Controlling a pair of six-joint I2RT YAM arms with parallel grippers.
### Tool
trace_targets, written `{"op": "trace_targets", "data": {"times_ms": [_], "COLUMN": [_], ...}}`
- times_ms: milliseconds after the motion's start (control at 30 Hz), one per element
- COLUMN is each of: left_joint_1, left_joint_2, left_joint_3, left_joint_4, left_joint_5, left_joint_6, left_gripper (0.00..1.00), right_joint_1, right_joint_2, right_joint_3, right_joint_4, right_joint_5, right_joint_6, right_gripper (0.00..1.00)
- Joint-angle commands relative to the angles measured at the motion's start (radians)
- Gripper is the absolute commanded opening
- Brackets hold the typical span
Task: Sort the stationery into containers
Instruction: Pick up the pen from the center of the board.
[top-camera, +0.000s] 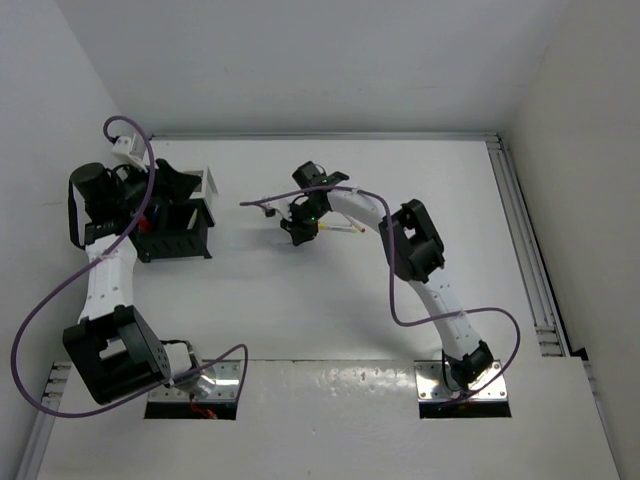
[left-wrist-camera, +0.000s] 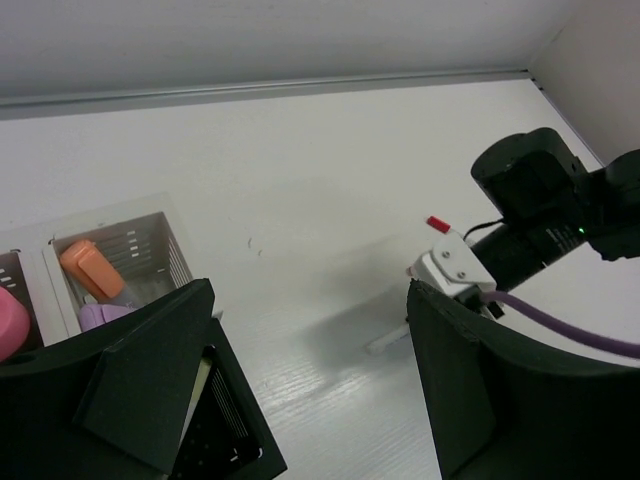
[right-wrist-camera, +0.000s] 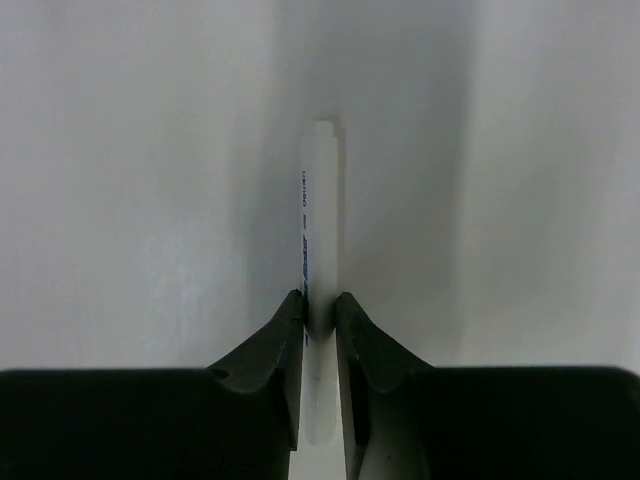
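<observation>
Gripping slim white pen (right-wrist-camera: 320, 200) in right tool (right-wrist-camera: 319, 302), with left tool (left-wrist-camera: 308, 300) agape and empty; likely light, stiff, slick, best pinched square across barrel.

A pen (right-wrist-camera: 320, 230) between fingers of the right pincer (right-wrist-camera: 319, 312), organizer (top-camera: 180, 242) well apart to its left

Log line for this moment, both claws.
left claw: open, near white bin | right claw: shut on white pen | pen not yet sorted
</observation>
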Motion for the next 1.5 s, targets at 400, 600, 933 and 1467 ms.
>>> {"op": "trace_targets", "data": {"times_ms": [400,600,933,1467], "left_joint_1": [-0.024,-0.032,-0.135,-0.797], "left_joint_2": [-0.081,-0.164,-0.210,-0.187], "left_joint_3": [0.069,-0.005,0.145,0.253], "left_joint_4": [-0.080,-0.037,-0.518,-1.034], "left_joint_5": [0.026,0.116,0.319,-0.093], "left_joint_6": [0.094,0.129,0.738,1.396], "left_gripper": [0.85,0.87,0.80,0.73], "right_joint_1": [0.159,0.162,0.073,-0.088], "right_joint_2": [-0.284,-0.283,-0.341,-0.336], "right_joint_3": [-0.483,-0.514,-0.329,-0.433], "right_joint_4": [0.019,0.010,-0.189,0.151], "right_joint_5": [0.383,0.414,-0.013,-0.638], "right_joint_6": [-0.038,-0.013,0.336,1.166], "right_gripper": [0.27,0.13,0.00,0.00]}}
